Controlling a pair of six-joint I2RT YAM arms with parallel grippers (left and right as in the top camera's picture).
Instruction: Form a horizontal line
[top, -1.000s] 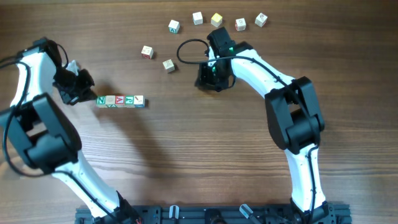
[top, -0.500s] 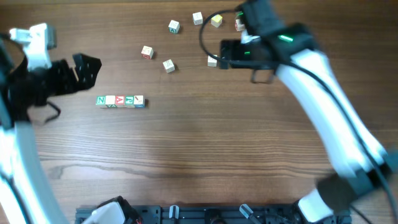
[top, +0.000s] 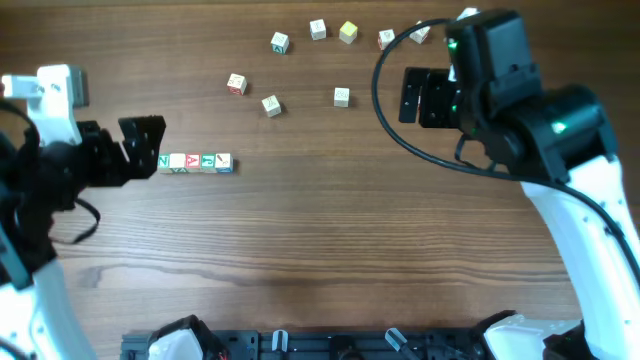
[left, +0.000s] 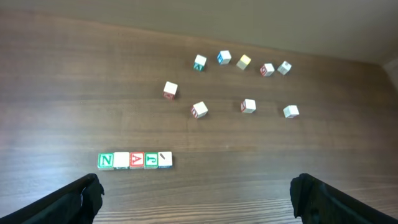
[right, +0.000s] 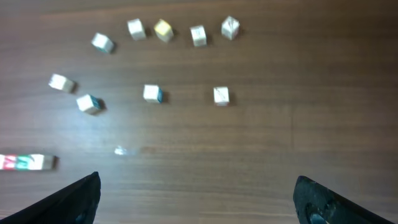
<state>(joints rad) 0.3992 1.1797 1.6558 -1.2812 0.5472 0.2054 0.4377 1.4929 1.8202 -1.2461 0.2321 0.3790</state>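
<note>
The cube row lies left-to-right on the table, green N leftmost. Both left fingers and right fingers stand wide apart, empty.

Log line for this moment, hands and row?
left hand: open, empty | right hand: open, empty | cube row: straight, no hand on it | loose cubes: scattered beyond row

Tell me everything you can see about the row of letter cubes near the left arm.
The row of letter cubes lies on the wooden table, straight and horizontal. It looks like five small white cubes touching side by side: green N, blank white, red A, teal J, then a dark mark. Nothing else touches it; the left gripper hangs open, raised above.
</note>
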